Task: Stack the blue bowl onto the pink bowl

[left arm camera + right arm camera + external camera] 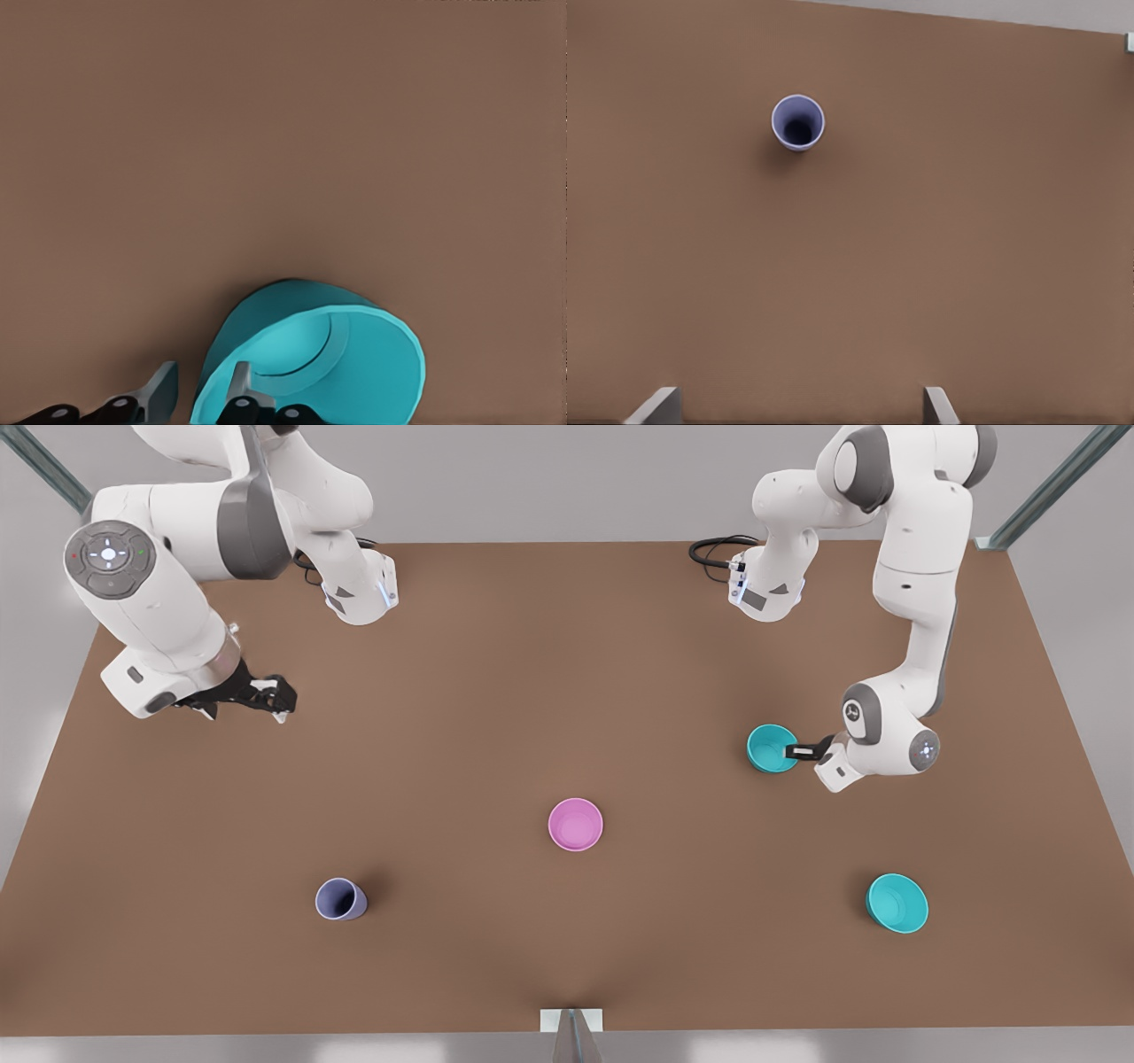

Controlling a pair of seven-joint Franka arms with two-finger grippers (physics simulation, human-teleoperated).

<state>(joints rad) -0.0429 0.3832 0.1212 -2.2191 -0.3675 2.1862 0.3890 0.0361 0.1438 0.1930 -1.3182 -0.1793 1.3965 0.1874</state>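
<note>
The left gripper (802, 751) is on the front view's right side of the brown table (496, 691), at the blue bowl (772, 747). In the left wrist view the blue bowl (310, 363) is tilted, with its opening turned toward the camera. One finger (241, 385) of the left gripper (202, 388) is inside the bowl, against the wall, and the other finger is outside of it, so the wall stands between them. The jaws have a gap between them with the bowl's rim in it; if they already press on the wall, the pictures do not show clearly.

The right gripper (266, 695) is on the front view's left side, above the table and well apart from all the bowls. This arm waits. In the right wrist view its two fingertips (656, 405) stand far from each other, so the jaws are apart and hold nothing. The same view shows the lavender cup (798, 122) upright on the table, farther off.

The pink bowl (576, 824) stands upright near the middle of the table, with its opening up and nothing in it. It is well apart from the blue bowl. The lavender cup (340, 899) is toward the front view's left from the pink bowl. A second teal bowl (897, 903) sits on the front view's right, nearer to the camera than the blue bowl.
</note>
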